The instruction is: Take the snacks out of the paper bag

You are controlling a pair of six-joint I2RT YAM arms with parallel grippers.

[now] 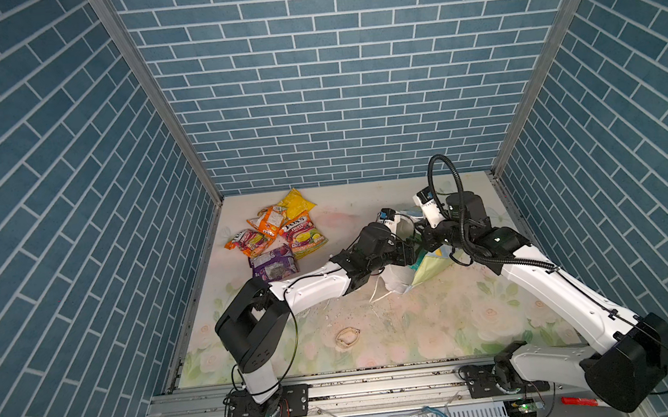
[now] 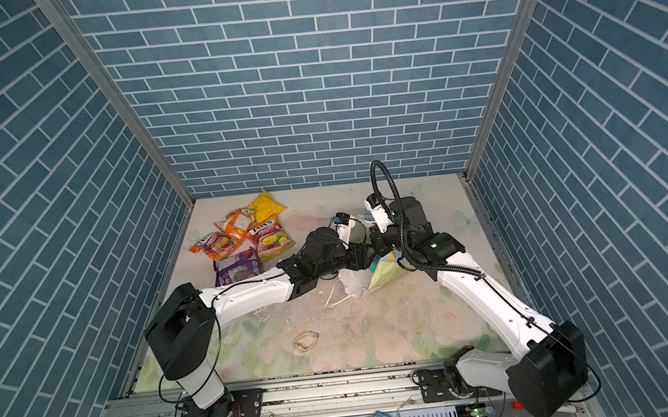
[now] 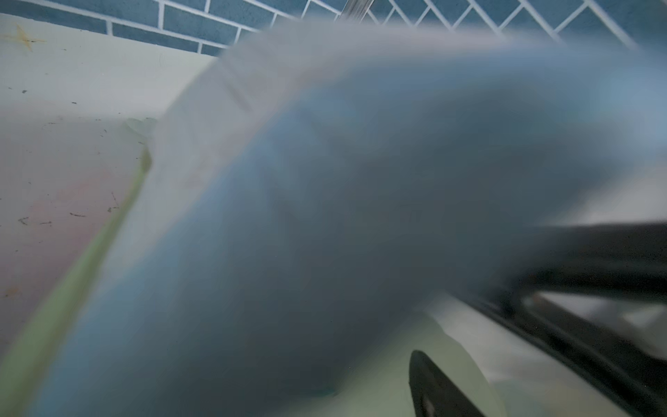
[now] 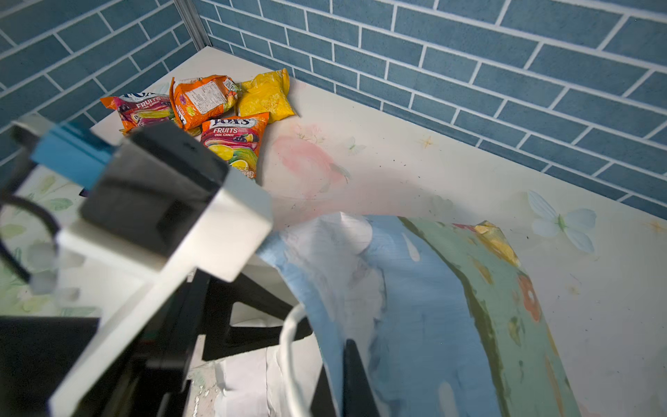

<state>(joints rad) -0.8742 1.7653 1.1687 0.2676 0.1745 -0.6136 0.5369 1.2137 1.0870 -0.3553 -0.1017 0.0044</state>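
Snacks, five crinkly plastic packets (image 1: 274, 238), already lie in a loose heap at the far left of the pale floral-printed tabletop (image 1: 427, 326). There is a yellow packet (image 1: 296, 203), an orange packet (image 1: 268, 221), two pink-and-orange "FOX'S" candy bags (image 1: 306, 237) and a purple packet (image 1: 274, 265). They are well apart from the small paper gift bag (image 1: 398, 275), printed with blue sky, white clouds and a flowery green meadow. It lies crumpled and tipped over right of centre, between the two arms, with its white inside and a white string handle (image 4: 288, 346) showing.

The step in hand looks like another reach into the bag. The right gripper (image 4: 353, 364) has its fingers pressed together on the bag's printed wall near the rim, holding the mouth up and open. The left gripper (image 1: 410, 249) reaches into that mouth. In the left wrist view its black fingers (image 3: 436, 386) stand apart, but blurred blue paper fills most of that view, so I cannot tell whether a packet sits between them.

No packet shows inside the bag in any view. The next move probably calls for the left fingers to close on whatever is inside. They would then draw it out along the mouth while the right anchors the paper, and carry it across to the heap. The creased paper looks thin enough to tear or drag along.
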